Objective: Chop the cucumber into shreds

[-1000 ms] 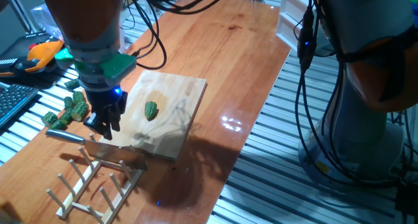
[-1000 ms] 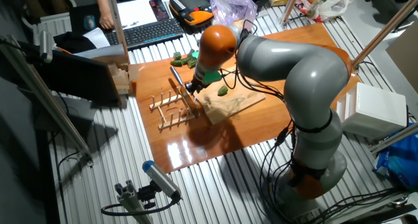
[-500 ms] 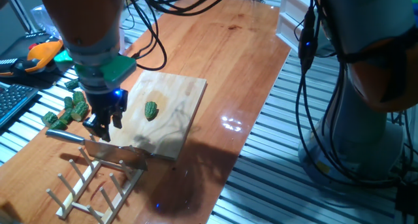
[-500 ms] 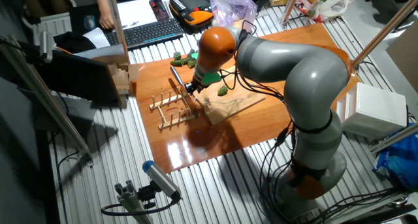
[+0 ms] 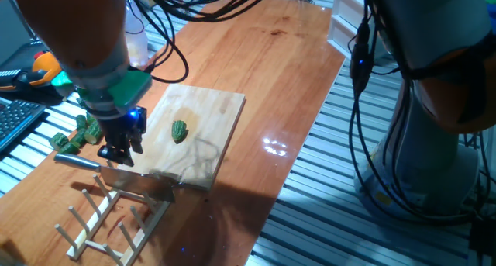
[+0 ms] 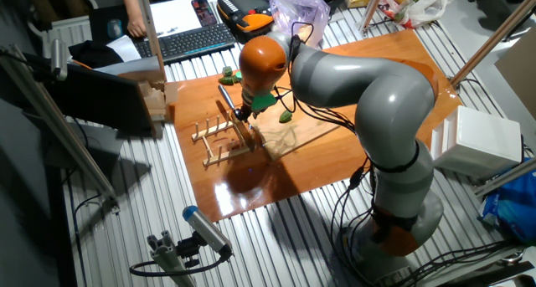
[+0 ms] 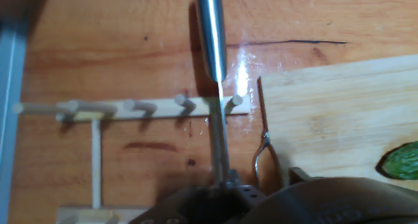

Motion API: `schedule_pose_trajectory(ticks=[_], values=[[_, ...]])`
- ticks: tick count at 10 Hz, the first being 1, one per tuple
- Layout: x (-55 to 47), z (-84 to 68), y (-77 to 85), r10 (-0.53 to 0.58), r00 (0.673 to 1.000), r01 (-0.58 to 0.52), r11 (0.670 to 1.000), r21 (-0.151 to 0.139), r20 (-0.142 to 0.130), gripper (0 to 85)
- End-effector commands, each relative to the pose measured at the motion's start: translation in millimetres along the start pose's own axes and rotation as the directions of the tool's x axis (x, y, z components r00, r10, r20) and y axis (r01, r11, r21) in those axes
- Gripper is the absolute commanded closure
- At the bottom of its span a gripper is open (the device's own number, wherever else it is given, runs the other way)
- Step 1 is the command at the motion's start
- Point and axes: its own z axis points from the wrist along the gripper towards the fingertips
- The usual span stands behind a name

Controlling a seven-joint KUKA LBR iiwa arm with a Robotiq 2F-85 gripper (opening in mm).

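The cucumber [image 5: 179,131] is a single small dark green chunk, oval in outline, with a bumpy, ridged skin. It lies as a short cut-off piece on the pale wooden board [image 5: 203,119], roughly in the board's middle and well inside its edges, with bare wood showing all around it. In the other fixed view the cucumber [image 6: 286,116] shows as a small green spot on the same board. In the hand view only one rounded end of it [image 7: 403,161] comes into sight at the right edge, resting flat on the light wood. No other cut pieces show on the board.
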Motion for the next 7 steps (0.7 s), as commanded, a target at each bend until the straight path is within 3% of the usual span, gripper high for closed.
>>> schedule_pose_trajectory(ticks=[1, 2, 3, 4, 5, 7], values=[[0.0, -0.1, 0.1, -0.001, 1.0, 0.001, 1.0, 0.012, 0.011, 51.0], [0.0, -0.1, 0.1, 0.006, 1.0, -0.006, 1.0, 0.007, 0.023, 51.0], [0.0, -0.1, 0.1, 0.005, 0.999, -0.004, 1.0, -0.007, 0.035, 34.0], [0.0, -0.1, 0.1, -0.033, 0.998, 0.033, 0.999, -0.011, 0.049, 34.0], [0.0, -0.1, 0.1, -0.031, 0.999, 0.033, 0.997, -0.064, 0.036, 34.0], [0.0, -0.1, 0.1, -0.025, 1.0, 0.025, 0.998, -0.056, 0.004, 34.0]])
